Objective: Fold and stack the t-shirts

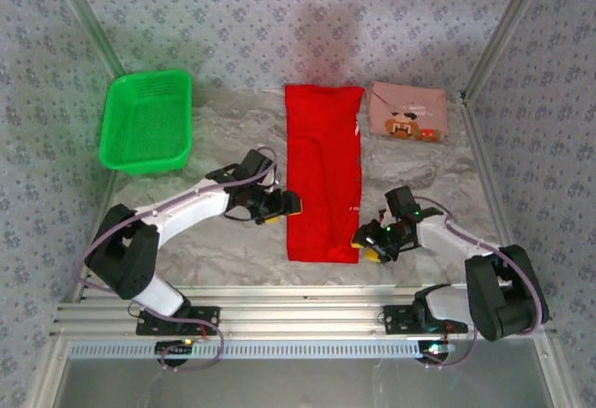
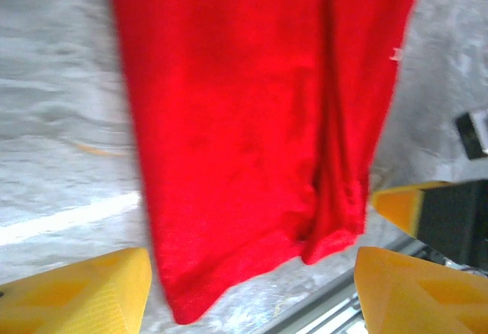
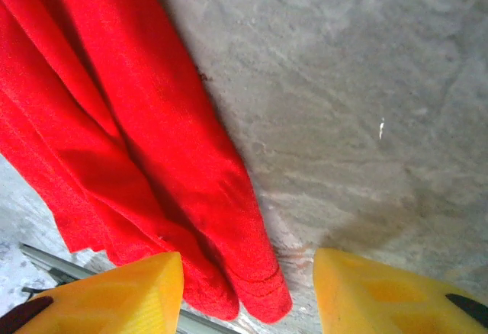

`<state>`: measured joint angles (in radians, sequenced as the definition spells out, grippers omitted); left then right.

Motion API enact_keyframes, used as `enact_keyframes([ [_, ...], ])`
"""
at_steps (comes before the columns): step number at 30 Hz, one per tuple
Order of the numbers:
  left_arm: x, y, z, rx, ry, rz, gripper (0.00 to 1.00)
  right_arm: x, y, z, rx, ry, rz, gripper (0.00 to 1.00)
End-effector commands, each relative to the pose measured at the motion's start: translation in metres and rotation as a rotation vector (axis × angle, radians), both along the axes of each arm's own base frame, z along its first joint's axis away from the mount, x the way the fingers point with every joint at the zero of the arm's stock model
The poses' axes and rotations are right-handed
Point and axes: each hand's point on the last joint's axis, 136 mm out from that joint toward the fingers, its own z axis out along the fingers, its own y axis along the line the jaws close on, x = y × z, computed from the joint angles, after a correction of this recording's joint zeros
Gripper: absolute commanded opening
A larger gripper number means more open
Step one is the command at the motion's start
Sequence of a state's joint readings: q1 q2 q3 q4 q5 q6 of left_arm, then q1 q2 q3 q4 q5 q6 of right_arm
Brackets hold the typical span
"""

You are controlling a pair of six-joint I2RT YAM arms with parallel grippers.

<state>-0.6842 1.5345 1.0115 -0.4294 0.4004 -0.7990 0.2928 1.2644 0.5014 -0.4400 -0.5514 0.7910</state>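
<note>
The grey marbled surface (image 1: 223,138) is crossed at its middle by the bright red cloth t-shirt (image 1: 321,170). It is folded into a long strip, with its long axis run from far edge to near edge. The dusty pink folded t-shirt (image 1: 407,113) is laid just beside the strip's far right corner. The strip's near half is flanked: the left fingers (image 1: 291,205) are held at its left edge, the right fingers (image 1: 374,253) at its near right corner, closer to the hem. Both pairs are spread, and nothing is grasped.

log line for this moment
red t-shirt: folded long, flat | pink t-shirt: folded, aside | left gripper: open, left edge | right gripper: open, right edge
</note>
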Motion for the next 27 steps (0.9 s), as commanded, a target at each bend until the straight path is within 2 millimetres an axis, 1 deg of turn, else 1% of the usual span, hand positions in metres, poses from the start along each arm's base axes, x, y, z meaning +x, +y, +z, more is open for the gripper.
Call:
enact_keyframes([
  [1, 0.001, -0.013, 0.012, -0.049, -0.048, 0.016, 0.70, 0.003, 0.006, 0.004, 0.042, -0.001, -0.003, 0.46],
  [4, -0.005, -0.015, 0.012, -0.036, -0.053, 0.008, 0.70, 0.009, 0.006, 0.014, 0.053, -0.039, -0.003, 0.42],
  [7, -0.008, -0.010, 0.006, -0.014, -0.041, 0.024, 0.70, 0.012, 0.009, 0.025, 0.050, -0.073, 0.036, 0.41],
  [12, -0.012, -0.003, 0.000, -0.029, -0.031, 0.066, 0.70, 0.010, 0.015, 0.024, 0.019, -0.071, 0.106, 0.40],
  [16, -0.014, 0.007, -0.001, -0.025, -0.044, 0.093, 0.71, 0.012, 0.027, 0.019, -0.004, -0.070, 0.166, 0.39],
  [19, -0.013, 0.019, 0.004, -0.024, -0.077, 0.124, 0.73, 0.011, 0.027, 0.009, -0.058, -0.046, 0.201, 0.37],
  [22, -0.013, 0.033, 0.016, -0.032, -0.127, 0.157, 0.76, 0.011, 0.025, 0.004, -0.107, -0.041, 0.227, 0.36],
  [27, -0.016, 0.063, 0.050, -0.014, -0.262, 0.200, 0.85, 0.011, 0.031, 0.001, -0.126, -0.049, 0.272, 0.35],
])
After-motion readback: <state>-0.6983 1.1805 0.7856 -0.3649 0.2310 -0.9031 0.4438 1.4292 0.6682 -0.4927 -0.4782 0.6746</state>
